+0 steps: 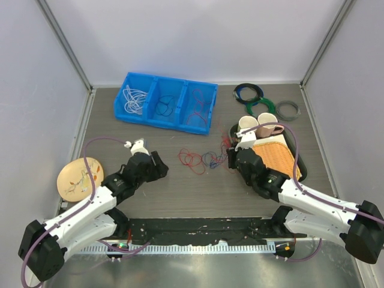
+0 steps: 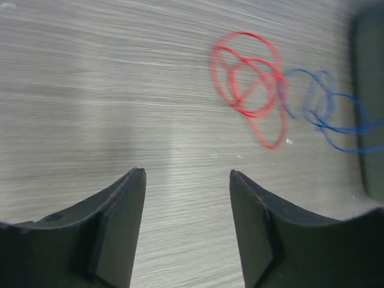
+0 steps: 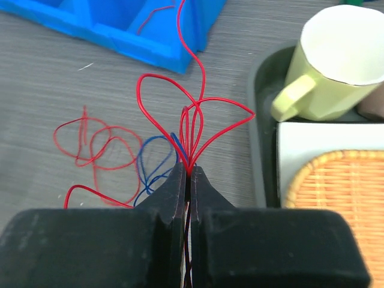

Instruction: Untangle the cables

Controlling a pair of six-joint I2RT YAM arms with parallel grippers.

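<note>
A tangle of thin cables lies on the table between the arms, red loops point(image 1: 191, 159) to the left and dark blue loops point(image 1: 210, 159) to the right. My right gripper point(image 3: 189, 171) is shut on a bunch of red cable loops point(image 3: 198, 120), and one red strand runs up toward the blue bin point(image 3: 150, 36). Blue strands point(image 3: 153, 162) curl just left of its fingers. My left gripper point(image 2: 187, 174) is open with only bare table between its fingers. It sits left of the red loops point(image 2: 246, 84) and blue loops point(image 2: 324, 108) and touches neither.
The blue three-compartment bin point(image 1: 157, 123) at the back holds white, dark and red wires. Green, black and grey coiled rings point(image 1: 257, 107) lie at the back right. A dark tray point(image 1: 302, 171) with two cups point(image 1: 247, 125) and a woven basket stands behind the right gripper. A plate point(image 1: 80, 179) lies at the left.
</note>
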